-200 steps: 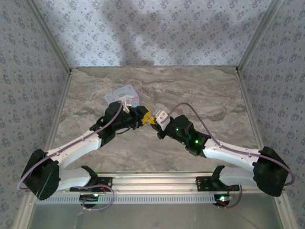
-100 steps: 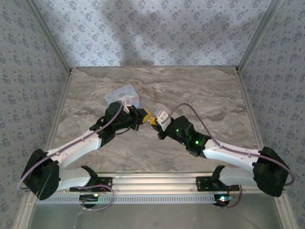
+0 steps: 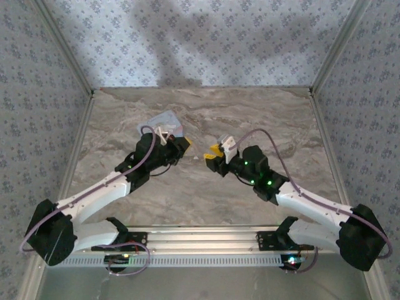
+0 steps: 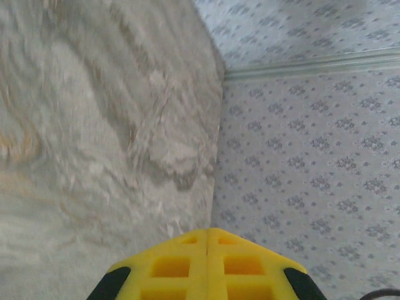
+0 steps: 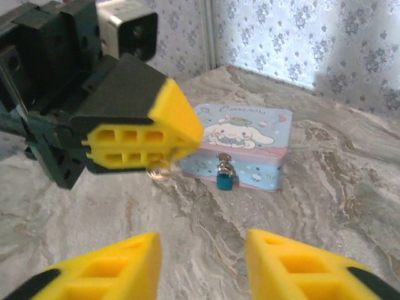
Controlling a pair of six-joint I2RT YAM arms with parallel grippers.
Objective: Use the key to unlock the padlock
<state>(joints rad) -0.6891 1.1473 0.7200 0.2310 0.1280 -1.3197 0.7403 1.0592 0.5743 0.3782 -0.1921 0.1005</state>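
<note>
The padlock (image 5: 224,180), a tiny blue body under a pale metal shackle, hangs at the middle of the front face of the tin box (image 5: 250,134), which sits flat on the marble-patterned counter (image 5: 331,187). In the right wrist view it lies straight ahead of the right end effector (image 5: 201,253), well apart from it, framed in the gap between the two yellow fingertips (image 5: 106,269); those fingertips stand wide apart with nothing between them.

The left end effector (image 5: 170,145) reaches in from the left of that view, raised above the counter, its tip just left of the padlock and nearer the camera. Its yellow pads are pressed flat together. A small pale rounded piece (image 5: 159,169) shows right under the lower pad; it is too blurred to identify, and I cannot tell whether the pads have hold of it.

From above, the left end effector (image 3: 180,145) sits just in front of the tin box (image 3: 164,120), and the right end effector (image 3: 214,155) faces it across a clear gap. The left wrist view shows the same pads (image 4: 206,259) closed on each other.
</note>
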